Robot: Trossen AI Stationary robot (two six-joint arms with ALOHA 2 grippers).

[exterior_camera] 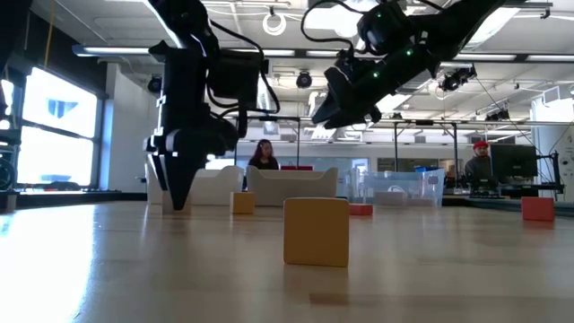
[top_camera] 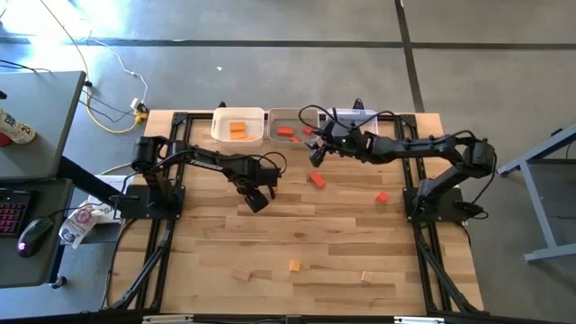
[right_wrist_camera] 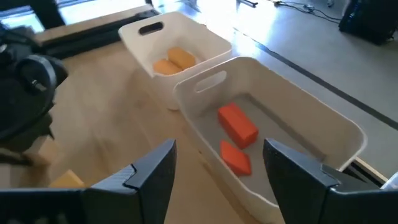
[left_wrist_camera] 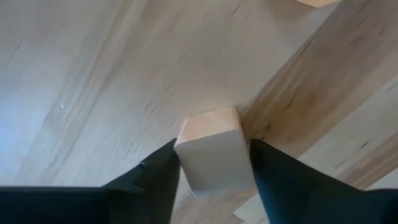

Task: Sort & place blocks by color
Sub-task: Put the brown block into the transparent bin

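The left gripper [left_wrist_camera: 214, 171] stands low over the middle of the table [top_camera: 216, 261], its fingers [left_wrist_camera: 155, 180] closing around a pale wooden block [left_wrist_camera: 211, 152] (resting on the wood). The right gripper [right_wrist_camera: 217, 177] hangs empty, jaws apart, over the red-block bin [right_wrist_camera: 311, 130] at the far edge.

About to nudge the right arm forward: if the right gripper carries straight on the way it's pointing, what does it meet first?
Most likely the middle bin, already holding two red blocks. In the right wrist view the open right gripper points over its near rim, nothing between. Depth is unclear, so it might clip the rim first.
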